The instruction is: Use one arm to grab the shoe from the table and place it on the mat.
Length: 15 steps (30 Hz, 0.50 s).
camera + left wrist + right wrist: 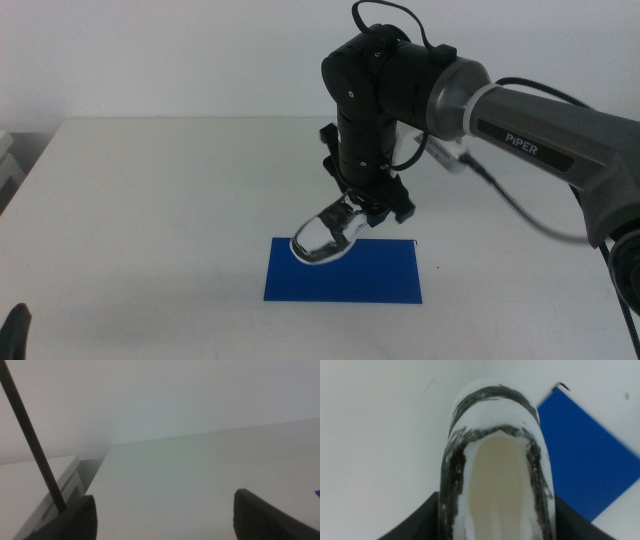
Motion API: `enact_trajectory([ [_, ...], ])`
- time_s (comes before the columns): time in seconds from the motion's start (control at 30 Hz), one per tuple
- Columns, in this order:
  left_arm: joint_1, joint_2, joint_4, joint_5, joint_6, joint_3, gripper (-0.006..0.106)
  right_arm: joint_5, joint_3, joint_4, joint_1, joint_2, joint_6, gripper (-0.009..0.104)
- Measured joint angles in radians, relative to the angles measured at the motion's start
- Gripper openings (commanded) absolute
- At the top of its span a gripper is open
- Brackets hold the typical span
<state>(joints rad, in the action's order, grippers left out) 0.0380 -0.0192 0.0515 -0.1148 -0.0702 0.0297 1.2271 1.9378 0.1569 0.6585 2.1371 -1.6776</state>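
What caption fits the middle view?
Right gripper holds the sneaker tilted over the blue mat's far-left corner.

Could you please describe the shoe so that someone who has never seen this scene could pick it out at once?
On the wide white table lies a blue mat. Over its far left corner, the right gripper holds the shoe: a small white sneaker with black-grey mottling and a cream inside, the only patterned thing there.

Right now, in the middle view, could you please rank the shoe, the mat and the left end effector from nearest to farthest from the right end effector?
1. Shoe, held in the right end effector.
2. Mat, just below.
3. Left end effector, at the picture's bottom left corner.
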Motion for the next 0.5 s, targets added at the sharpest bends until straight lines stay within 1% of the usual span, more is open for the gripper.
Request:
enact_trajectory([
  [0.13,0.000,0.000,0.000,0.000,0.000,0.000,0.094,0.000,0.000,0.006,0.000,0.000,-0.324,-0.004],
  [0.2,0.000,0.000,0.000,0.000,0.000,0.000,0.094,0.000,0.000,0.006,0.000,0.000,-0.409,-0.004],
  [0.4,0.000,0.000,0.000,0.000,0.000,0.000,0.094,0.000,0.001,0.009,0.000,0.000,-0.465,-0.004],
  [0.5,0.000,0.000,0.000,0.000,0.000,0.000,0.094,0.000,0.001,0.028,0.000,0.000,-0.465,-0.004],
])
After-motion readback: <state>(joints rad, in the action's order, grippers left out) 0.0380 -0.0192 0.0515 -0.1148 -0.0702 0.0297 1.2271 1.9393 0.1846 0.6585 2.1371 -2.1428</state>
